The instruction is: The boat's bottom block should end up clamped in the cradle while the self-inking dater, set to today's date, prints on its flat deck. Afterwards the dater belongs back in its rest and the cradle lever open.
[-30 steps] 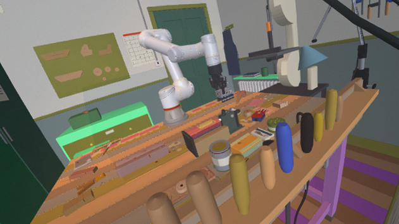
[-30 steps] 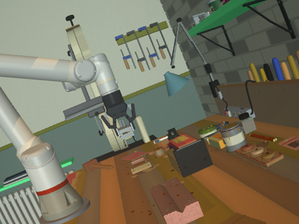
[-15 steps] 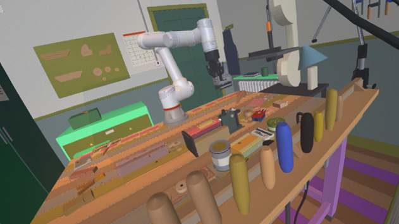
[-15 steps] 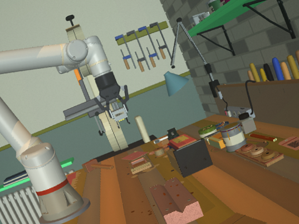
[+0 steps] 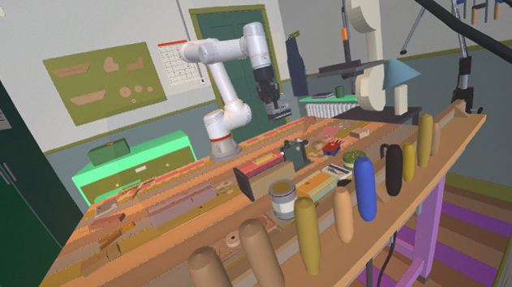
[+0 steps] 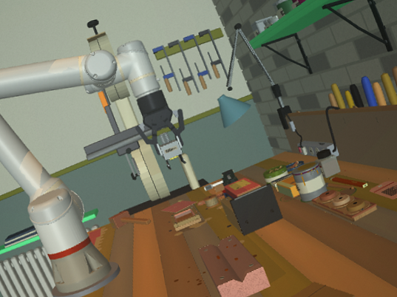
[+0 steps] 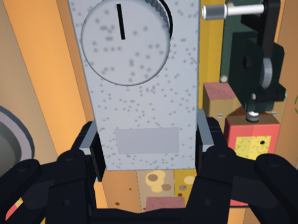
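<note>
The red and yellow boat block (image 7: 251, 134) sits in the cradle (image 5: 297, 152) under the dark clamp's pad, with the lever (image 7: 232, 8) lying level above it. My gripper (image 7: 147, 148) is high above the bench, left of the cradle, with its fingers on the two sides of the grey speckled dater (image 7: 140, 85). The dater (image 6: 171, 149) hangs below the fingers (image 6: 169, 147), well clear of the bench. A round dial with a black line sits on its face. The dater's rest is not plain to me.
A band saw (image 5: 365, 47) stands behind the bench's far end. A black box (image 6: 256, 209) and a paint tin (image 6: 309, 181) stand near the cradle. Tool handles (image 5: 364, 193) line the bench's front rail. A grooved pink block (image 6: 234, 268) lies nearer.
</note>
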Controlling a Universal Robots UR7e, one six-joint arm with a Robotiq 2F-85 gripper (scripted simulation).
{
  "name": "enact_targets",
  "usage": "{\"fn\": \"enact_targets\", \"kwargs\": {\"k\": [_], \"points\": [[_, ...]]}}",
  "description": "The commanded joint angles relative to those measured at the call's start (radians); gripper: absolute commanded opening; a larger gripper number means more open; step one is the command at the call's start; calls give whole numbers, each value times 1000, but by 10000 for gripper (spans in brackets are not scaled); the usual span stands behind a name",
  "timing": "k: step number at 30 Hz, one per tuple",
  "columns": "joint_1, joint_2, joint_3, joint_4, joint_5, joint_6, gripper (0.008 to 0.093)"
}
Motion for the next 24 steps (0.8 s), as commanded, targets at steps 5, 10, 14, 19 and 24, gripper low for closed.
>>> {"fn": "enact_targets", "kwargs": {"k": [5,10,14,19,24], "points": [[-171,30,-21,-11,0,-169,80],[-326,96,-68,-30,0,-325,80],[-413,156,-115,-43,0,-414,80],[-474,210,-161,-52,0,-476,80],[-493,228,-177,-54,0,-496,80]]}}
